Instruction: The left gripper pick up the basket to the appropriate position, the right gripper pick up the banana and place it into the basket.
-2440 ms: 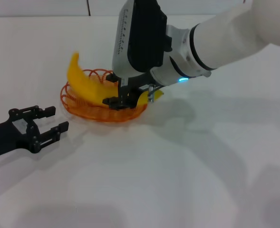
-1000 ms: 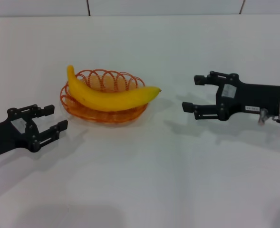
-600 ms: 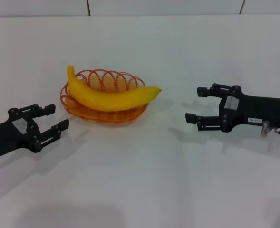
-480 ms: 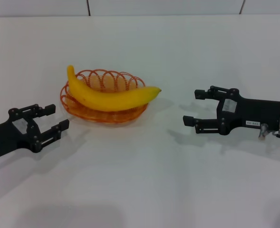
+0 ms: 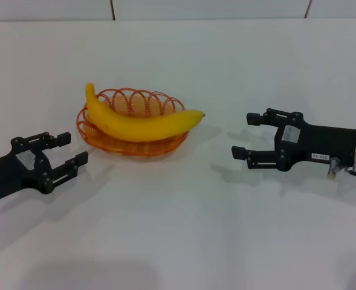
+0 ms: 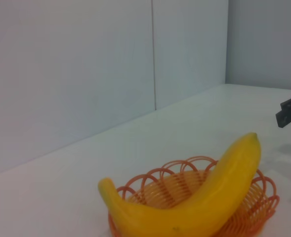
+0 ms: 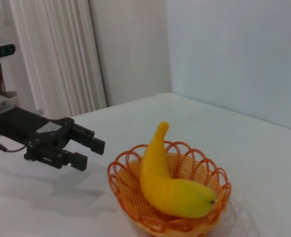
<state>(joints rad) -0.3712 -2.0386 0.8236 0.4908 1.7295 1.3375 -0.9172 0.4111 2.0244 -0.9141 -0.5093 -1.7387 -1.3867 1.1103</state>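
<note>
The banana [image 5: 142, 122] is laid across the basket [image 5: 132, 144], left of centre on the tabletop [image 5: 184, 229]. The left pincer [image 5: 61, 156] at lower left and the right pincer [image 5: 248, 135] at right are both spread apart, and nothing is held.

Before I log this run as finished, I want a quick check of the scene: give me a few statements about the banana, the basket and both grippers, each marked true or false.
1. The banana lies across the basket. True.
2. The right gripper holds the banana. False: its jaws are open and empty, apart from the basket on the table.
3. The left gripper is open and holds nothing. True.
4. The basket is lifted off the table. False: it rests on the table.
5. The banana's ends stick out past the basket's rim. True.
</note>
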